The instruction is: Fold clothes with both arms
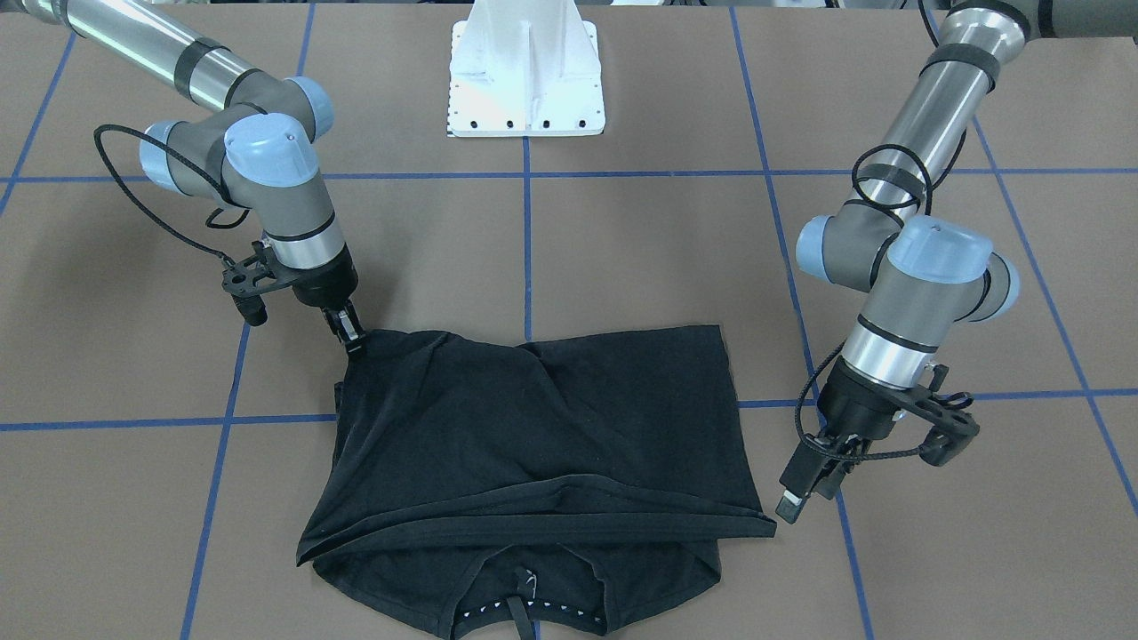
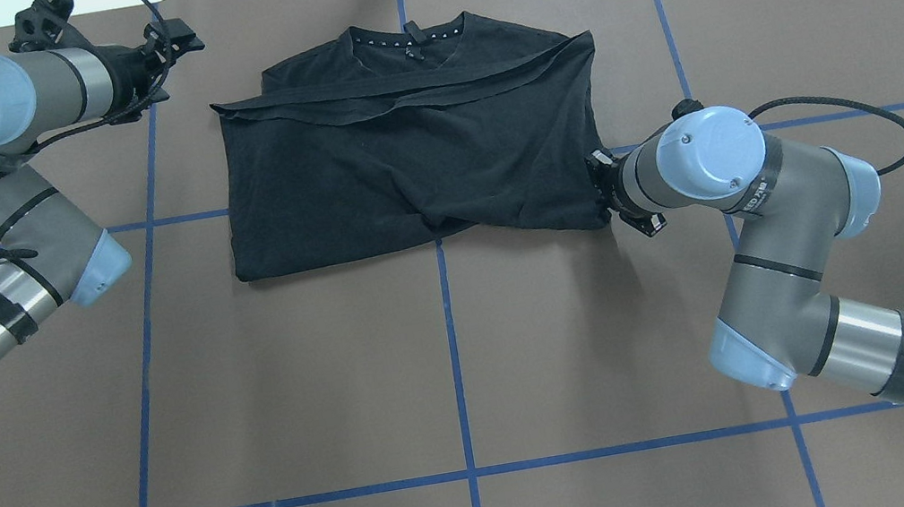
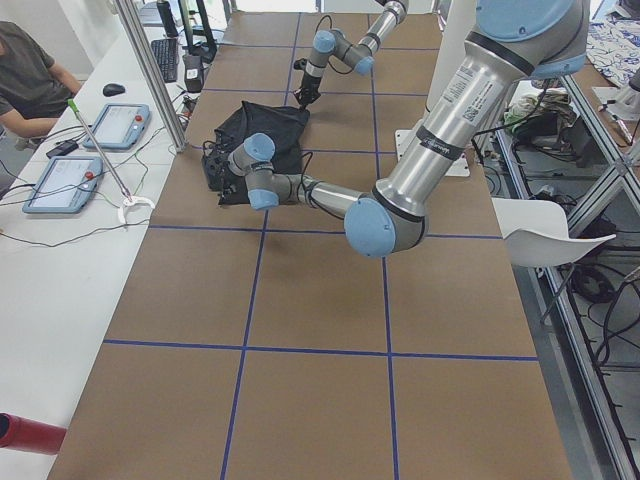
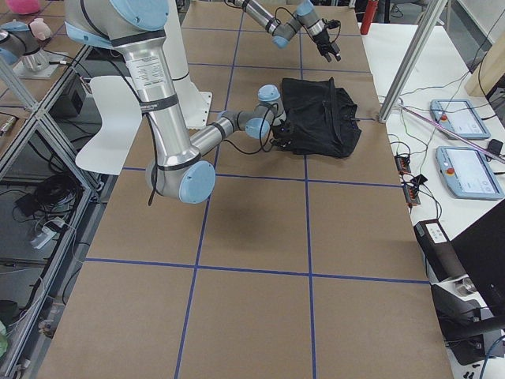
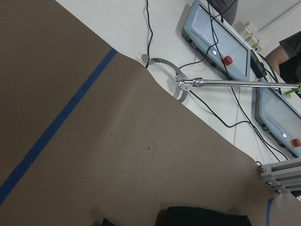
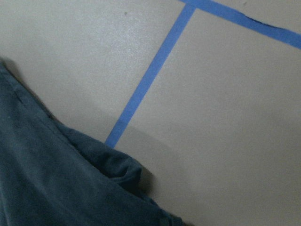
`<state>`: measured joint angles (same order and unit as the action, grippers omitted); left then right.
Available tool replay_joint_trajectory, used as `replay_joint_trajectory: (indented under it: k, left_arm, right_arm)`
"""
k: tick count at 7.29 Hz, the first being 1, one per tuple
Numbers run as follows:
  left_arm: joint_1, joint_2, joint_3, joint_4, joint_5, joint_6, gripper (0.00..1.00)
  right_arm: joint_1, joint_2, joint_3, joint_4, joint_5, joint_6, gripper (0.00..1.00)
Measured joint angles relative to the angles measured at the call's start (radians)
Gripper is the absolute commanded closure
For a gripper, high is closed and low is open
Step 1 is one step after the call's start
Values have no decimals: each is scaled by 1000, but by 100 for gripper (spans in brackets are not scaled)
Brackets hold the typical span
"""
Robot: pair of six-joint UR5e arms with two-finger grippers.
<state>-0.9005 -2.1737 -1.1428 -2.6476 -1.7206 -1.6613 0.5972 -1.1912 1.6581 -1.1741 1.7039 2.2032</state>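
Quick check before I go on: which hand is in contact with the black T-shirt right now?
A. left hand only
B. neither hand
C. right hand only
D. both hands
C: the right hand meets the T-shirt at a corner on the robot's side, while the left hand hangs beside the shirt over bare table, clear of the cloth.

T-shirt (image 2: 401, 162): showing plain black; tiny white marks dotting the collar (image 2: 407, 36).
Table (image 2: 301, 386): showing brown; blue tape lines (image 2: 450, 335) forming a grid.
Left arm (image 2: 40, 228), right arm (image 2: 780, 265): showing silver-grey, light-blue caps.
Mounting base (image 1: 526, 80): showing white.
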Motion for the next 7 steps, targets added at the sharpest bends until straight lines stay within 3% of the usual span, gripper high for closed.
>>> replay_joint_trajectory:
  k: [2, 5, 6, 7]
  left_arm:
    - [0, -1, -4, 0, 0, -2, 1]
    - [5, -1, -61, 39, -12, -9, 1]
    - [6, 0, -85, 49, -32, -11, 1]
    - [9, 3, -111, 57, -55, -15, 1]
  right_arm:
    - [-6, -68, 91, -28, 24, 2, 100]
    - [-147, -180, 379, -316, 86, 15, 100]
    - [-198, -187, 447, -396, 174, 17, 83]
    - [-255, -187, 496, -456, 266, 32, 1]
